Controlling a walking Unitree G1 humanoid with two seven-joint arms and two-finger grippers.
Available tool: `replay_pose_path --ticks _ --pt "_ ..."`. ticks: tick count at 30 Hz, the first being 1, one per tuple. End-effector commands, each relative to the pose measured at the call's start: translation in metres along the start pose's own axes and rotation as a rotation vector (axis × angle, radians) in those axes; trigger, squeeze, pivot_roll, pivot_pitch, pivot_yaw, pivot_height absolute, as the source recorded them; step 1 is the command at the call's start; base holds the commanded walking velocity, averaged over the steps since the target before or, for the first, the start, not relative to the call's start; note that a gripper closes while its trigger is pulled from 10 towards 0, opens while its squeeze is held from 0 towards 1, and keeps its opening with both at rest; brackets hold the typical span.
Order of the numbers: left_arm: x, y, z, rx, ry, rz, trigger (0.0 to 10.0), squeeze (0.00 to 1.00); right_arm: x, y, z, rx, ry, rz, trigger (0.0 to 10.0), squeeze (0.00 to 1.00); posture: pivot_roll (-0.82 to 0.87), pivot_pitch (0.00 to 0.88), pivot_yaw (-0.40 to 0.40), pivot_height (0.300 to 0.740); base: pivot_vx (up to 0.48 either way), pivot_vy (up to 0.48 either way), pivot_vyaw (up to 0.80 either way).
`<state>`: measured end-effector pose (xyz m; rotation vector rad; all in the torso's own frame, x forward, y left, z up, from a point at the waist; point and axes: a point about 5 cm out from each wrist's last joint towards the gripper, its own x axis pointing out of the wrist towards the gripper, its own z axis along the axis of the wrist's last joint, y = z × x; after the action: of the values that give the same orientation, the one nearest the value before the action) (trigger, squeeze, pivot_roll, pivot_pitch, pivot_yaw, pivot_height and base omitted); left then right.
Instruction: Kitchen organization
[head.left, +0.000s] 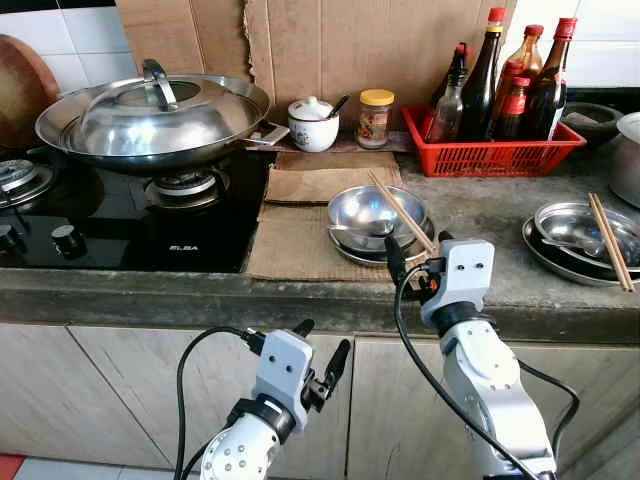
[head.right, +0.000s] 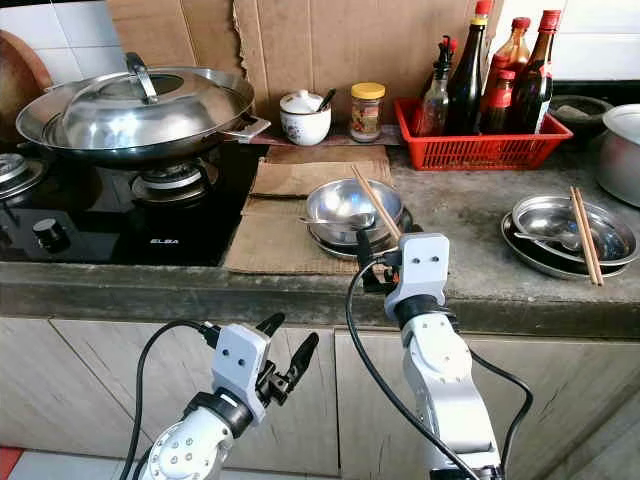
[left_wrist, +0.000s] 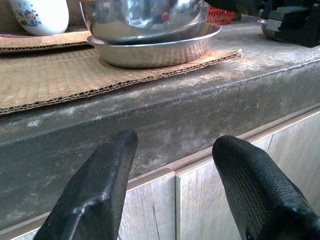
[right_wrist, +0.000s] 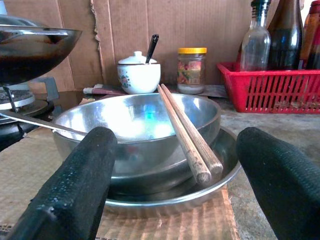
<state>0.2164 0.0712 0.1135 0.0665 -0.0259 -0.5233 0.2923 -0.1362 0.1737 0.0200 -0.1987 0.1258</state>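
Left eye view, centre: right gripper (head.left: 415, 262) hovering spread at the counter edge (head.left: 300, 300), facing steel bowl (head.left: 375, 215) with chopsticks (head.left: 400, 212); left gripper (head.left: 322, 352) gaping below.

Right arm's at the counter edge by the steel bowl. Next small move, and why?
Probably ease the right gripper forward toward the pair of wooden chopsticks resting across the shiny steel bowl. Its jaws stand open, facing the bowl with nothing held, and the chopstick ends point toward it.

I'm seeing chopsticks (head.left: 400, 211) lying across the bowl (head.left: 375, 215), bowl sitting in a plate (right_wrist: 220, 175) on cardboard (head.left: 295, 245); wok (head.left: 150, 120) sitting left, bottle basket (head.left: 490, 155) standing behind right.
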Motion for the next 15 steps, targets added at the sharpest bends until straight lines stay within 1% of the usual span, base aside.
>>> replay_pose_path --ticks 1,3,4,5,7,8,15 --pt "-0.0004 0.0002 0.0004 0.009 -0.004 0.0 10.0 0.0 0.0044 0.0022 0.0032 0.009 -0.018 0.016 10.0 0.0 0.01 0.0 -0.017 0.74 0.0 0.0 0.0" --pt "-0.0004 0.0002 0.0005 0.009 -0.004 0.001 10.0 0.0 0.0051 0.0028 0.0028 0.013 -0.018 0.02 10.0 0.0 0.01 0.0 -0.017 0.74 0.0 0.0 0.0" --pt "-0.0004 0.0001 0.0007 0.01 -0.005 0.001 10.0 0.0 0.0054 0.0032 0.0028 0.013 -0.019 0.021 5.0 0.0 0.01 0.0 -0.017 0.74 0.0 0.0 0.0" --pt "-0.0004 0.0001 0.0008 0.01 -0.006 0.002 10.0 0.0 0.0056 0.0034 0.0026 0.013 -0.018 0.021 1.4 0.0 0.01 0.0 -0.02 0.74 0.0 0.0 0.0" --pt "-0.0005 0.0 0.0008 0.01 -0.006 0.002 10.0 0.0 0.0056 0.0035 0.0023 0.014 -0.016 0.022 1.4 0.0 0.01 0.0 -0.02 0.74 0.0 0.0 0.0" --pt "-0.0005 -0.0001 0.0007 0.01 -0.005 0.002 10.0 0.0 0.0057 0.0035 0.0022 0.013 -0.016 0.022 0.0 0.0 0.01 0.0 -0.02 0.74 0.0 0.0 0.0" --pt "-0.0002 -0.0006 0.0012 0.012 -0.007 0.003 10.0 0.0 0.0064 0.0042 0.0022 0.015 -0.017 0.025 0.0 0.0 0.01 0.0 -0.022 0.74 0.0 0.0 0.0"
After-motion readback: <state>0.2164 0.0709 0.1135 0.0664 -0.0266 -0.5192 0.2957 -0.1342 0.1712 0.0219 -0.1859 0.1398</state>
